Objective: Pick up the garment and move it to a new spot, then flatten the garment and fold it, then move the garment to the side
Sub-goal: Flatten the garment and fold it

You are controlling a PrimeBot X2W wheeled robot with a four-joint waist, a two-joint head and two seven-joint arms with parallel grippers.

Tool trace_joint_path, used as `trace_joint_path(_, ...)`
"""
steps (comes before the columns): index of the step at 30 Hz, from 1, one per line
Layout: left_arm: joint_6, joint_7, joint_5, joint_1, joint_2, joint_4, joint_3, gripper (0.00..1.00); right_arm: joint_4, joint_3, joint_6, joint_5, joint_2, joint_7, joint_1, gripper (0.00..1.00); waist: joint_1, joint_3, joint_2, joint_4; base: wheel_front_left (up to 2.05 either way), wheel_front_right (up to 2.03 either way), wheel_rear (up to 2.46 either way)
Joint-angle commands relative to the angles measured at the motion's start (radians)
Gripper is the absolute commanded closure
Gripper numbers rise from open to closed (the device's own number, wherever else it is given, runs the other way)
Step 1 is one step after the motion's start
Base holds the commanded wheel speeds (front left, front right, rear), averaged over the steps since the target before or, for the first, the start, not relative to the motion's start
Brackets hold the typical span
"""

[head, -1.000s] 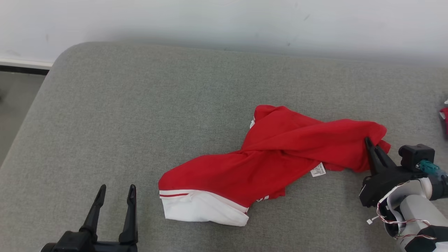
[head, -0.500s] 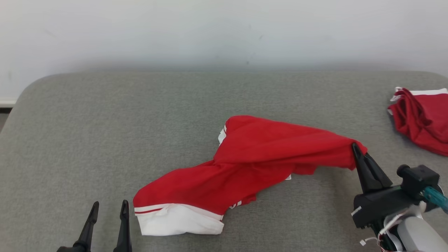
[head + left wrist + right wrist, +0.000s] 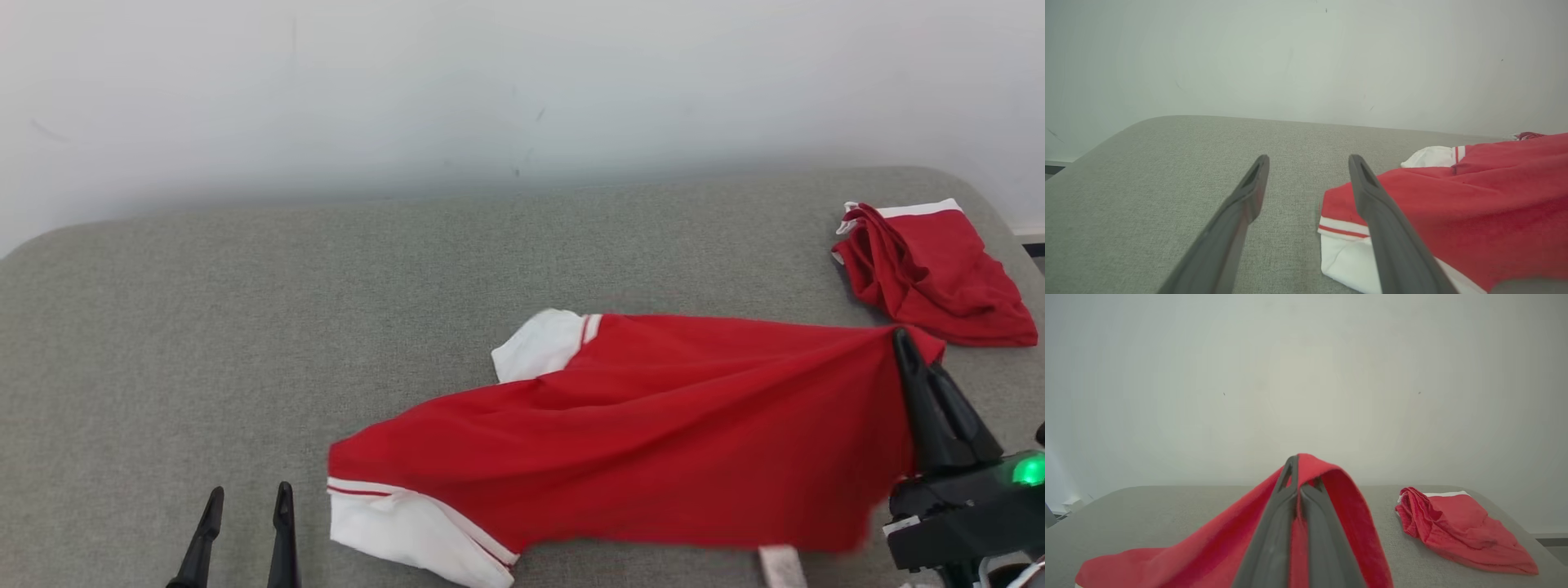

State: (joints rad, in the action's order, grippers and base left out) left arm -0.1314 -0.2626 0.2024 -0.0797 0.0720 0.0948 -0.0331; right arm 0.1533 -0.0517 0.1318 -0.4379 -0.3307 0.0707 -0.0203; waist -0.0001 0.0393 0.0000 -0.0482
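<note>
The garment [image 3: 637, 441] is a red piece with white-banded ends, stretched across the grey cushion. Its right end is lifted, pinched in my right gripper [image 3: 902, 339], which is shut on the cloth. In the right wrist view the garment [image 3: 1331, 506] drapes over the closed fingers of my right gripper [image 3: 1295, 461]. The white-banded left end [image 3: 408, 531] lies on the cushion. My left gripper [image 3: 249, 496] stands open at the lower left, just left of that end, holding nothing. Through the left wrist view, my left gripper [image 3: 1308, 159] has the garment [image 3: 1453, 212] beside its right finger.
A second red garment [image 3: 931, 273] lies bunched at the far right of the cushion, also seen as a red heap [image 3: 1457, 531] in the right wrist view. The grey cushion [image 3: 245, 327] ends at a pale wall behind and rounds off at both sides.
The head camera has turned right and the second garment came into view. My right gripper has raised the garment's right end, drawing the cloth out wider. The left gripper stays open.
</note>
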Motion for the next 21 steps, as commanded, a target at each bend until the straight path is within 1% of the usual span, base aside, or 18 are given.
trace_joint_path(1,0.002,-0.003,-0.011,-0.003,-0.002,0.0,-0.001,0.0,0.026,0.017,-0.003,0.006,0.009,-0.021,0.011,1.0,0.0001,0.0,0.0,0.001,0.0,0.0,0.0)
trace_joint_path(5,0.002,-0.003,-0.012,0.01,-0.006,0.006,0.016,0.0,0.061,0.041,-0.003,0.028,0.01,-0.065,0.011,1.0,0.0001,0.002,0.0,0.019,0.0,0.0,0.0)
trace_joint_path(9,0.002,-0.003,-0.007,0.019,-0.009,0.008,0.022,0.0,0.028,0.04,-0.003,0.046,0.0,-0.084,-0.038,1.0,0.0001,0.008,0.0,0.055,0.0,0.0,0.0)
trace_joint_path(10,0.002,-0.003,-0.007,0.019,-0.009,0.008,0.022,0.0,0.028,0.04,-0.003,0.046,0.0,-0.084,-0.038,1.0,0.0001,0.008,0.0,0.055,0.0,0.0,0.0)
trace_joint_path(16,0.002,-0.003,-0.007,0.036,-0.01,0.014,0.027,0.0,-0.15,-0.006,-0.003,0.058,-0.047,-0.068,-0.194,1.0,0.0001,0.034,0.0,0.116,0.0,0.0,0.0)
trace_joint_path(21,0.002,-0.003,-0.006,0.053,-0.011,0.021,0.046,0.0,-0.33,-0.052,-0.003,0.062,-0.093,-0.043,-0.342,1.0,0.0001,0.061,0.0,0.171,0.0,0.0,0.0)
